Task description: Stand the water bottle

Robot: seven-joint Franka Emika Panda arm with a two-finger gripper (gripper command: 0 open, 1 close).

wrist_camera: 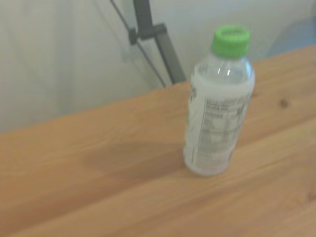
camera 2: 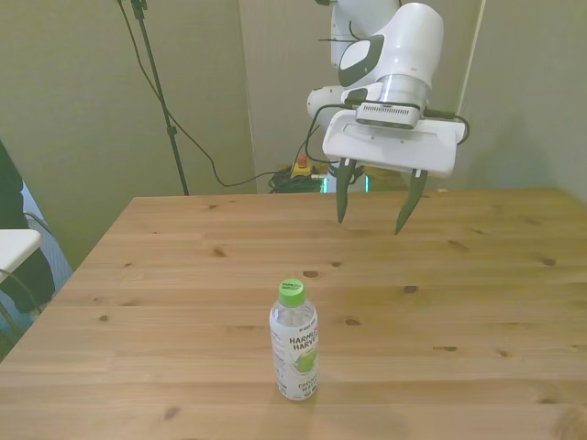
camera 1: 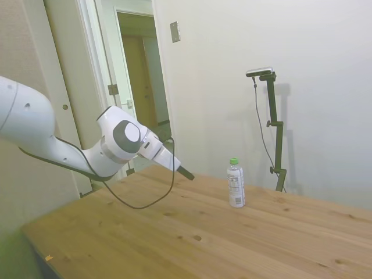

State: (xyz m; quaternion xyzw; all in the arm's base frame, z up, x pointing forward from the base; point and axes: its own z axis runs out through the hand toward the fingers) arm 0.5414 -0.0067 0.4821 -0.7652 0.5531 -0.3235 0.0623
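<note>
water bottle (camera 2: 294,341): upright on its base, green cap up, well apart from the gripper (camera 2: 374,207) | jaws: spread wide, holding nothing, raised above the tabletop (camera 2: 477,275) | surface: bare knotty wood | room: pale walls, open doorway (camera 1: 142,75) behind

Wooden table (camera 2: 477,275) w/ dark knots. Behind it an open door (camera 1: 107,87). Cables on floor (camera 2: 275,174), a tripod (camera 2: 156,92) at the front view's left.
</note>
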